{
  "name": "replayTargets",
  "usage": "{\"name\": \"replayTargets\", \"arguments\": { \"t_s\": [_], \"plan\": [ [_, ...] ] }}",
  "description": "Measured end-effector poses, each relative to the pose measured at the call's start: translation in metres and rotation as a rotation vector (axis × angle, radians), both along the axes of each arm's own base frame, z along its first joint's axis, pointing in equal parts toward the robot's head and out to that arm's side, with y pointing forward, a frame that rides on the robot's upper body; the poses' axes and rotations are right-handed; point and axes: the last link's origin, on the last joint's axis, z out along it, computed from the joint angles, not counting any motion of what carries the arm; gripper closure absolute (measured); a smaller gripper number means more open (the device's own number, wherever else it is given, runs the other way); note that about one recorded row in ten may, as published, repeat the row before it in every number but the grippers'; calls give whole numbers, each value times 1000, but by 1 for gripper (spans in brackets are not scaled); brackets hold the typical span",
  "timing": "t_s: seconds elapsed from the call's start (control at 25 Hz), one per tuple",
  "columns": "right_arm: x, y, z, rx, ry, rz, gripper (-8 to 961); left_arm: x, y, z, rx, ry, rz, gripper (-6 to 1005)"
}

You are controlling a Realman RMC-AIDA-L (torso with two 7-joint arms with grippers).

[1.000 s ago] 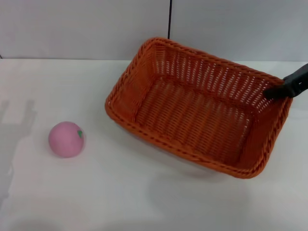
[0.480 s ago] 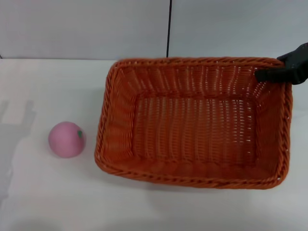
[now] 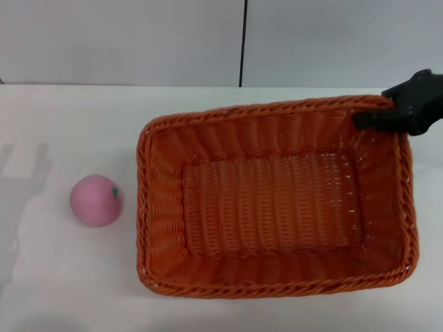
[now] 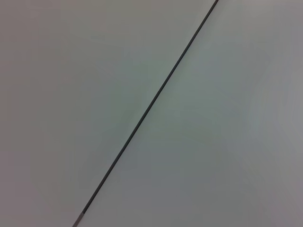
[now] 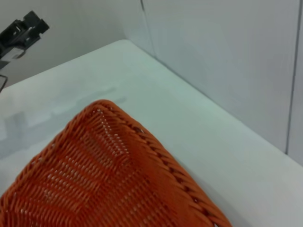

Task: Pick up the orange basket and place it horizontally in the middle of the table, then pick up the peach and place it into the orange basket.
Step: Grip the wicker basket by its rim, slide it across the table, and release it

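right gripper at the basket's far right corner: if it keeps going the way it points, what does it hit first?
The right gripper points toward the robot's left along the orange basket far rim. It would probably meet that rim first, though depth is unclear.

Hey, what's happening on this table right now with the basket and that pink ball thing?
The right gripper is holding the orange basket by its far right corner, with the jaws closed on the braided rim. The basket lies lengthwise across the middle of the table, and nothing is in it. The peach sits untouched on the table, to the left of the basket and apart from it. The left gripper is out of the head view, so only the right arm is working.
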Motion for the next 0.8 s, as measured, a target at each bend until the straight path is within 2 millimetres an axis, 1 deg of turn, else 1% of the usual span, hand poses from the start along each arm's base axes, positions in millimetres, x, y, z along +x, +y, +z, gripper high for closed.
{"name": "replayTargets", "arguments": {
  "t_s": [0.04,0.12,0.28,0.32,0.52,0.8],
  "plan": [
    [0,0,0,0,0,0,786,0,0,0,0,0,0,246],
    [5,3,-9,-1,10,-8,787,0,1,0,-2,0,0,246],
    [11,6,-16,4,16,-21,787,0,2,-1,-5,0,0,245],
    [15,6,-21,5,19,-30,787,0,2,-1,-5,0,0,245],
    [20,7,-29,0,23,-33,788,0,2,-2,-11,0,5,245],
    [20,6,-34,-17,-6,3,789,0,2,-2,-15,1,5,246]
  ]
}}
